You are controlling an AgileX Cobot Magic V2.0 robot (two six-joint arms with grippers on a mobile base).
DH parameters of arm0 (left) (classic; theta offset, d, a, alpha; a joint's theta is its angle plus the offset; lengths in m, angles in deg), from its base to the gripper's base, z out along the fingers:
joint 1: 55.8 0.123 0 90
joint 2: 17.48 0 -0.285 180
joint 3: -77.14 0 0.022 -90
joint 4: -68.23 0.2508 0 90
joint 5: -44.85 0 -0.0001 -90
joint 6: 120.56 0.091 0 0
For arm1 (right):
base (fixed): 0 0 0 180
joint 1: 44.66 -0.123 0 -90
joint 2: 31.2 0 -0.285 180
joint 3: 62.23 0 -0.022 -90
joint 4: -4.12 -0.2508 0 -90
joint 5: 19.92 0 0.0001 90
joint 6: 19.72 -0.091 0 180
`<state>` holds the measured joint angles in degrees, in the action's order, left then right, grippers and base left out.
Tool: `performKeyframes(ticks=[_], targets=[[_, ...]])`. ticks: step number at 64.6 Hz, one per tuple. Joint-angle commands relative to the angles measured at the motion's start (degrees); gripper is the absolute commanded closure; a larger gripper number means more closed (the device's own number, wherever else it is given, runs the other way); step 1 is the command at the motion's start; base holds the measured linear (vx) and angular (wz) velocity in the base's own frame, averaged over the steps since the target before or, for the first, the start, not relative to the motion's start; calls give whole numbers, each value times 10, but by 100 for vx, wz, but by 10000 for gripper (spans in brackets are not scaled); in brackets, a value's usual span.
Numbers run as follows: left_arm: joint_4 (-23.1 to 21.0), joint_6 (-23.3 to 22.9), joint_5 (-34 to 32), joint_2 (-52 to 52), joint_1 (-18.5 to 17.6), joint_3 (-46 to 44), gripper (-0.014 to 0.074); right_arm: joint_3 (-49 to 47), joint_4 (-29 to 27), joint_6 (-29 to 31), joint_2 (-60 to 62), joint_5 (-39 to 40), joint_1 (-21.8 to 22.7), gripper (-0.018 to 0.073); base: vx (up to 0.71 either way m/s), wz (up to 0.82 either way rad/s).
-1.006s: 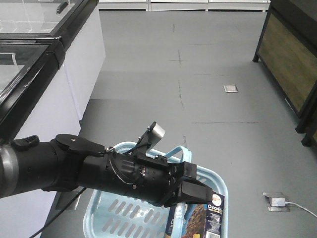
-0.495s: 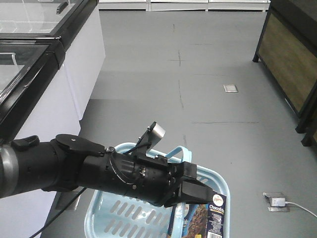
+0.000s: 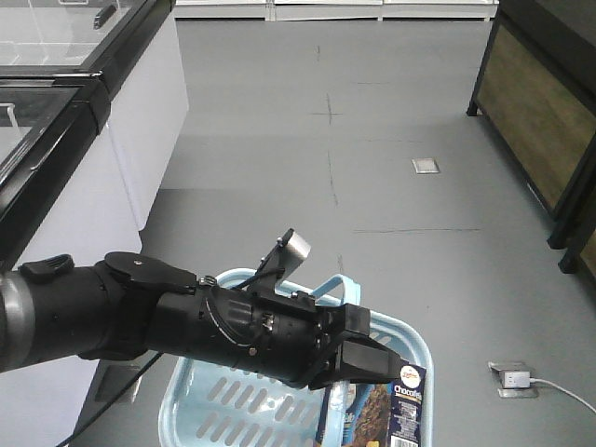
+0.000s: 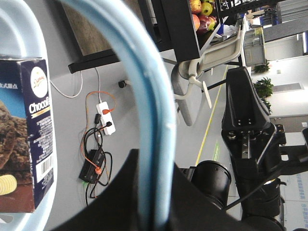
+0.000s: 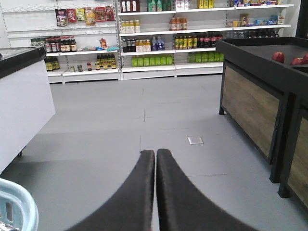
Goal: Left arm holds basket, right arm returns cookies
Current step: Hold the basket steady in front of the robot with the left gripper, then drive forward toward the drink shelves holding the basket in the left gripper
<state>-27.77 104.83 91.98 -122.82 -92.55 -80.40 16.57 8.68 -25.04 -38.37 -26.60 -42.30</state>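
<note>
My left arm (image 3: 140,321) reaches across the lower left of the front view. The left gripper (image 3: 377,358) is shut on the blue hoop handle (image 3: 328,283) of the light blue basket (image 3: 182,391). In the left wrist view the handle (image 4: 139,72) runs down between the jaws of that gripper (image 4: 158,166). The cookies (image 3: 396,410), a dark navy carton, stand upright in the basket's right end and show again as the cookies (image 4: 26,134) beside the rim. The right gripper (image 5: 156,152) is shut with nothing in it, held above the floor, with the basket rim (image 5: 21,204) at its lower left.
A white chest freezer (image 3: 93,121) lines the left side. A dark wooden display stand (image 3: 540,121) stands on the right, holding apples (image 5: 278,57). Stocked shelves (image 5: 159,43) fill the far wall. A power strip (image 3: 513,378) with a cable lies on the floor right of the basket.
The floor and furniture have slid slightly left in the front view, so the viewpoint has shifted. The left arm, basket and cookies keep the same pose.
</note>
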Motion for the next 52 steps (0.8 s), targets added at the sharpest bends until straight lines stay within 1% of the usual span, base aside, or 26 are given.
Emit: performKeyframes(ticks=[1,35,52], targets=[[-57,3,32,31,-3,-14,603,2,2,-1,7,42,3,567,9,-10],[-57,3,32,31,-3,-14,603,2,2,-1,7,42,3,567,15,-5],[-57,3,32,31,-3,-14,603,2,2,-1,7,42,3,567,17,-17]])
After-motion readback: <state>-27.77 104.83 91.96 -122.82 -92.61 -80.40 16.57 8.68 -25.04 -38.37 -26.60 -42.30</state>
